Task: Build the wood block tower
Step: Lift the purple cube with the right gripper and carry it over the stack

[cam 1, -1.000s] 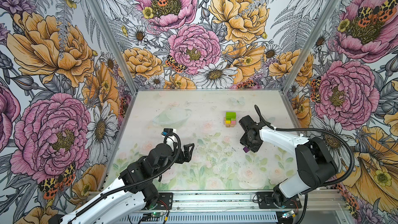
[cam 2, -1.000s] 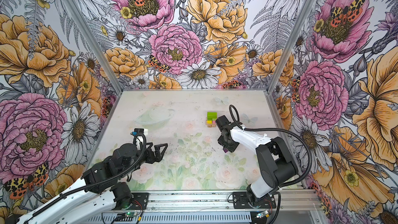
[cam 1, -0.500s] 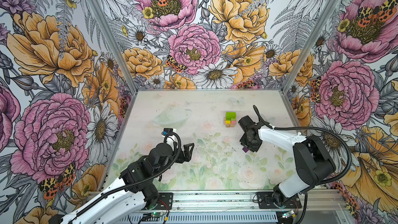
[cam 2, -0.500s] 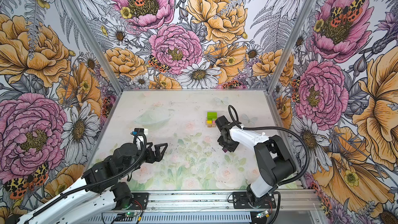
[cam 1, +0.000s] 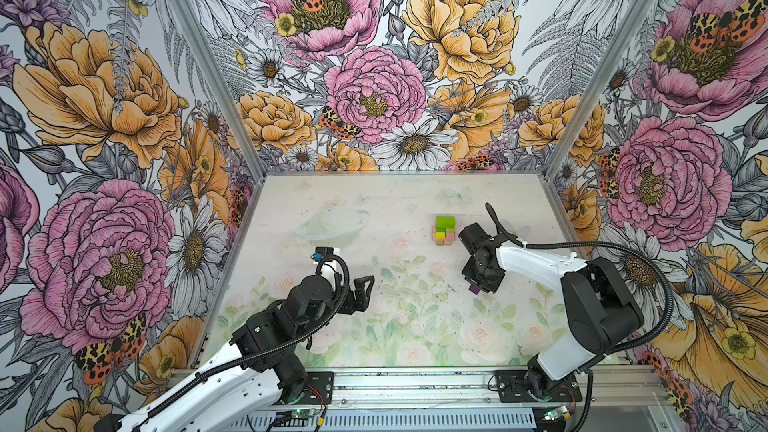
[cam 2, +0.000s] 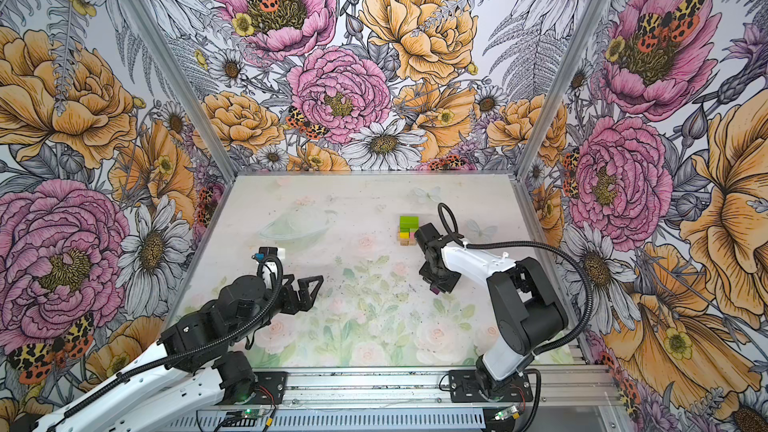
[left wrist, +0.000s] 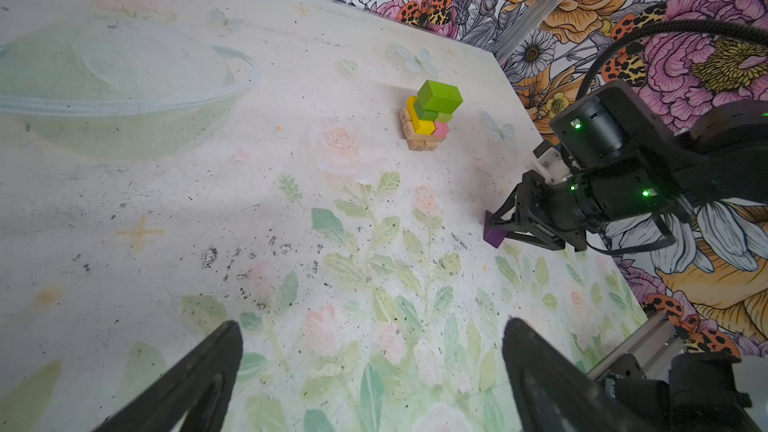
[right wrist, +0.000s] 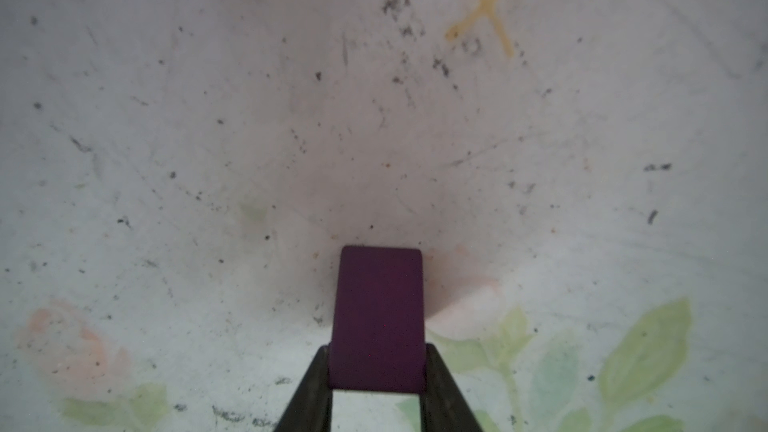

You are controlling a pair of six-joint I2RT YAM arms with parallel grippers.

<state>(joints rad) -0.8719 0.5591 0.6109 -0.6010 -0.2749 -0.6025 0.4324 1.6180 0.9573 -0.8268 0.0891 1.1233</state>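
Pinching purple peaked piece (right wrist: 380, 309) in right gripper (left wrist: 494, 222) jaws on the worktop (left wrist: 291, 209), left gripper (cam 1: 362, 292) jaws spread. Next probably calls for lifting, then capping the wood block tower (left wrist: 430, 122) gently.

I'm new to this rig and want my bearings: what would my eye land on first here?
Loud floral walls ring the table. On it, toward the far right, stands the small colourful wood block tower; just in front, the right gripper is shut on the purple peaked piece. The left gripper hangs open and empty.
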